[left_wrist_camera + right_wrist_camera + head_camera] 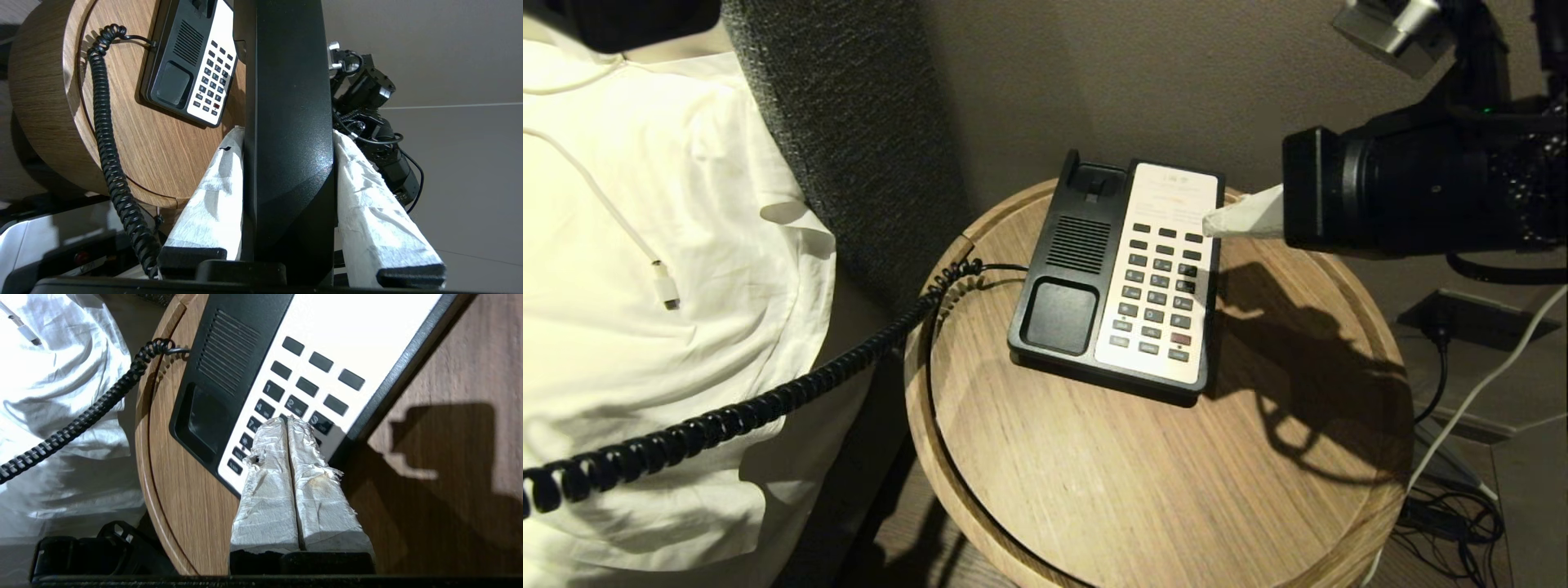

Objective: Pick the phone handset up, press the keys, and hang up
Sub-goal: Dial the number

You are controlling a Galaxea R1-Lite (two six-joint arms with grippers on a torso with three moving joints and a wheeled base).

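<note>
The phone handset (286, 81), glossy black, stands between the white-wrapped fingers of my left gripper (287, 134), which is shut on it, off the table's left side and outside the head view. Its coiled cord (727, 416) stretches from the phone base (1062, 269) leftward over the table rim. The cradle on the base is bare. The keys (1160, 294) sit in rows on the white faceplate, with a red one (1180, 338) near the front. My right gripper (1213, 224) comes in from the right, shut, its tip (287, 420) hovering just above the upper key rows (296, 386).
The phone stands on a round wooden table with a raised rim (1160, 490). White bedding (645, 245) with a white charging cable (666, 290) lies to the left, and a grey upholstered panel (866, 122) behind it. Cables (1454, 514) trail on the floor at right.
</note>
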